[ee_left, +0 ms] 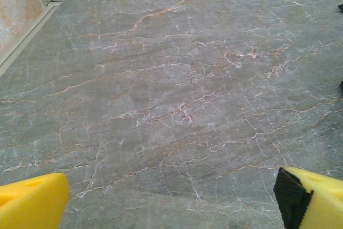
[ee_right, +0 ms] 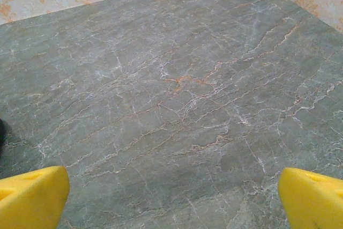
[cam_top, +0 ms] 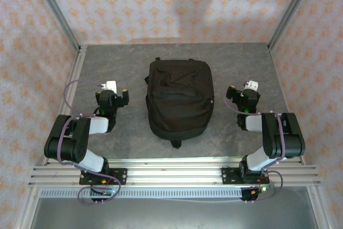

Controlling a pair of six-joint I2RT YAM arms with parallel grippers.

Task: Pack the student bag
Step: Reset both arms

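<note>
The student bag [cam_top: 180, 99] is a large black fabric backpack lying flat in the middle of the grey marbled table [cam_top: 134, 60], its rounded end toward the arms. My left gripper [cam_top: 116, 91] rests to the left of the bag, a small gap away. In the left wrist view the left gripper [ee_left: 171, 199] stands open, yellow fingertips [ee_left: 32, 202] wide apart over bare table. My right gripper [cam_top: 242, 91] sits to the right of the bag. In the right wrist view the right gripper [ee_right: 174, 199] is open too, with nothing between its yellow fingertips [ee_right: 313, 199].
Patterned walls with metal corner posts [cam_top: 53, 9] close the table on three sides. An aluminium rail [cam_top: 171, 172] with both arm bases runs along the near edge. Bare table lies beyond the bag and on either side of it.
</note>
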